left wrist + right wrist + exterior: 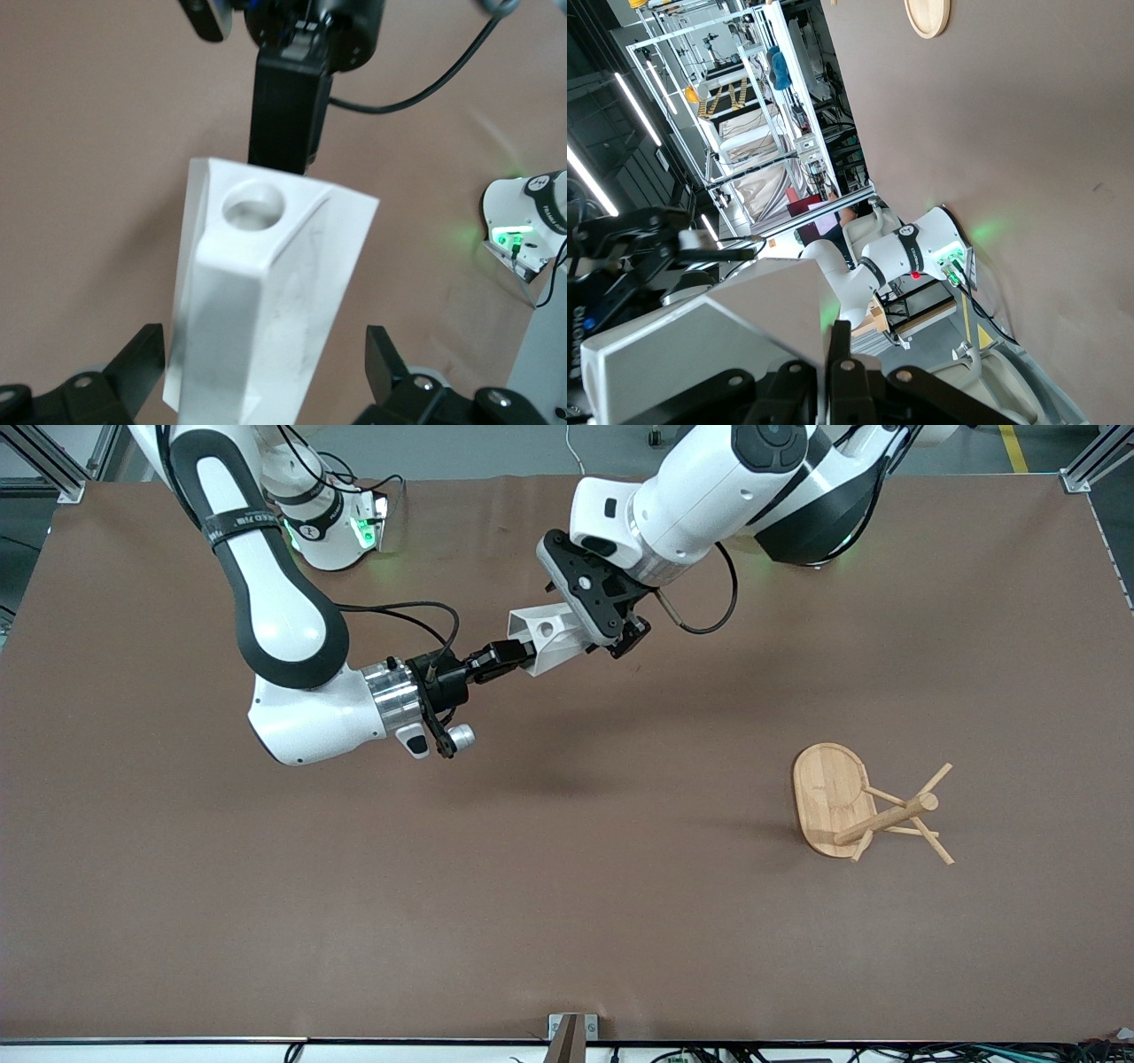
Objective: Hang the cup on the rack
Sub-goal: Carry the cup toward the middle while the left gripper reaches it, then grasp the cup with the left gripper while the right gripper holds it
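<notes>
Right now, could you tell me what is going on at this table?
The two arms are at a handover in the air over the middle of the table. The right gripper is shut on one end of the white cup. The left gripper is open around the cup's other end, its fingers on either side but not yet closed. The rack stands upright on its base toward the left arm's end of the table, nearer the front camera, and nothing hangs on it yet.

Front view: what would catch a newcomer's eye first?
The white cup, held in mid-air between both arms: the right gripper is shut on its rim end while the left gripper sits open around it. Next, the rack toward the left arm's end of the table.
</notes>
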Robot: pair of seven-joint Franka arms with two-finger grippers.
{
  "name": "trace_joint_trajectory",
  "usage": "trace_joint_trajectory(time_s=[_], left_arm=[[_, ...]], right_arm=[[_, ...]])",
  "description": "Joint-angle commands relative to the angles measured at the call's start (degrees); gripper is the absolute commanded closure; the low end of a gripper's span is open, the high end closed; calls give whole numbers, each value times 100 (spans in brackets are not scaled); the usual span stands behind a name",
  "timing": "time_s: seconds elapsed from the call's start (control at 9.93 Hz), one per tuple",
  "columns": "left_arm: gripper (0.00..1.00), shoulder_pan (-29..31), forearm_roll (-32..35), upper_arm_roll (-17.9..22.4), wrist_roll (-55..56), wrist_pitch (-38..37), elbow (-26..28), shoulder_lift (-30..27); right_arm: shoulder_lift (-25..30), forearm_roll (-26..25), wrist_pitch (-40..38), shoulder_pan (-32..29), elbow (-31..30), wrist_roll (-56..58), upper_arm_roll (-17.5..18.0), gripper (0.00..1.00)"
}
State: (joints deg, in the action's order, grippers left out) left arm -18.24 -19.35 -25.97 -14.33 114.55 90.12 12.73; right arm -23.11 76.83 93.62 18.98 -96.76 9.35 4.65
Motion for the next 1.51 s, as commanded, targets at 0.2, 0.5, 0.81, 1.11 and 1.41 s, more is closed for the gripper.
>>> trace_joint_trajectory(time_s=[0.2, 0.5, 0.81, 1.11, 1.41], left_arm=[[0, -13, 125, -13, 45, 76, 138, 142], [20, -13, 125, -13, 53, 111, 102, 160], [37, -13, 125, -13, 53, 199, -29, 168], [88, 5, 125, -4, 53, 199, -12, 177], [100, 40, 125, -4, 53, 208, -21, 168]], right_arm=[[369, 156, -2, 26, -308, -91, -17, 99], [369, 156, -2, 44, -308, -161, -17, 99], [378, 165, 15, 105, -308, -266, -17, 99], [457, 156, 7, 97, -308, -415, -17, 97], [422, 61, -2, 27, -273, -1644, -60, 0]])
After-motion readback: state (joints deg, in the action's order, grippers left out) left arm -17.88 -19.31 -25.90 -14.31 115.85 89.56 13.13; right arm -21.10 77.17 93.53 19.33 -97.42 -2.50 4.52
